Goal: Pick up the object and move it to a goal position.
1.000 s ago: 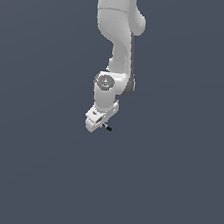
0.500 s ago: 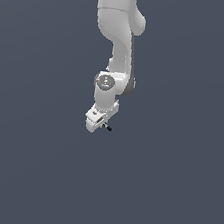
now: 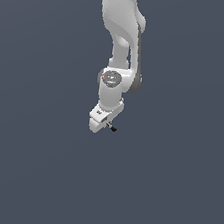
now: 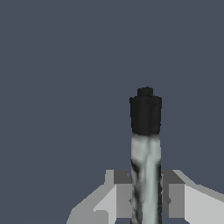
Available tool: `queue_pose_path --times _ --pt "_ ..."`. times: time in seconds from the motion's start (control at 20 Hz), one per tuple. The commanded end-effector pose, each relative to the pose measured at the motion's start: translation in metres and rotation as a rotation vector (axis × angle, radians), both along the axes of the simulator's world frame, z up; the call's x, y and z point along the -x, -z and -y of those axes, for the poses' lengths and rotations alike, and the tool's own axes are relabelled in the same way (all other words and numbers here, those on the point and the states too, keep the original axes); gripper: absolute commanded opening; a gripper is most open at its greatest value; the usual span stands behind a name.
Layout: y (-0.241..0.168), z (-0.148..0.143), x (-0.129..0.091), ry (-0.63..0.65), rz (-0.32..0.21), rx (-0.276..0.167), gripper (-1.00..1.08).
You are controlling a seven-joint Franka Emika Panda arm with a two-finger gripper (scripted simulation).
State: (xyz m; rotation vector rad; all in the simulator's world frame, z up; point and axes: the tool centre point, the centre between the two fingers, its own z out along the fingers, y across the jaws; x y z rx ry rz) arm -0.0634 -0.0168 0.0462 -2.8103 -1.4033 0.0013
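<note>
The object is a thin stick with a black end and a light grey shaft. In the wrist view the stick (image 4: pixel 145 148) stands between my two fingers, which press on its grey part from both sides. In the exterior view my white gripper (image 3: pixel 104 123) hangs under the arm near the middle of the picture, and only the stick's small dark tip (image 3: pixel 113 129) shows, poking out at the gripper's lower edge on the exterior view's right. The gripper is shut on the stick.
A plain dark grey-blue surface (image 3: pixel 173 193) fills both views around the arm. The white arm (image 3: pixel 121 24) comes down from the top of the exterior view.
</note>
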Motion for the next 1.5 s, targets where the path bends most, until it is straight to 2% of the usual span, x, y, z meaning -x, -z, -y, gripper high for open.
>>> queue_pose_path --times 0.0,0.85,1.45 --pt "-0.016 -0.010 -0.008 -0.001 0.001 0.000 -1.00" --pt "-0.153 -0.095 -0.086 -0.001 0.001 -0.002 -1.00" --pt "-0.224 -0.139 -0.129 0.000 0.001 -0.001 -1.00"
